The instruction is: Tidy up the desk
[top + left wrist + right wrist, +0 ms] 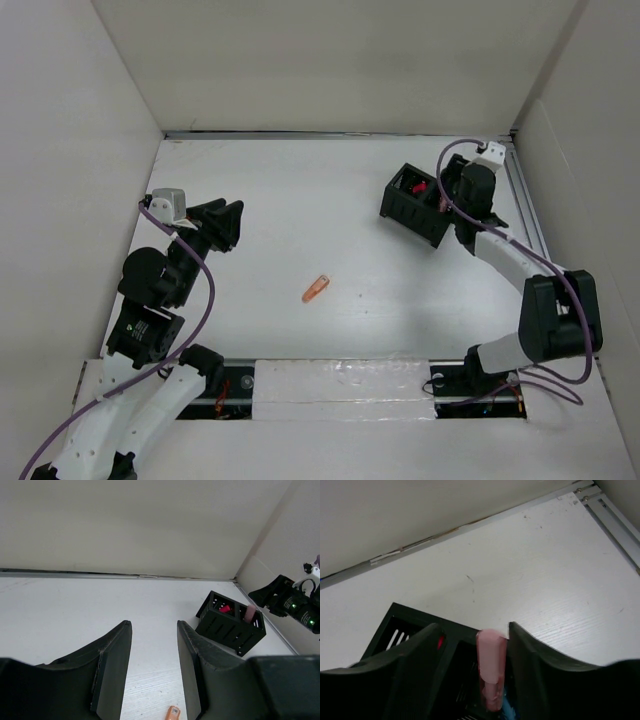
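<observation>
Both released: left pincer (153, 627) empty over matte white tabletop (300, 200); right pincer (474, 627) loosely straddled pale pink cylindrical stick (491, 660) upright in black slotted plastic box (408, 212).

Orange piece (173, 714) partly off-frame below

Finding open passage across desk (300, 210) middle, meeting only small orange piece (316, 290) there. Running into black box (413, 205) far right, with right gripper (473, 626) straddling pink stick (491, 667) inside. Hitting wall panels (330, 70) beyond edges.
</observation>
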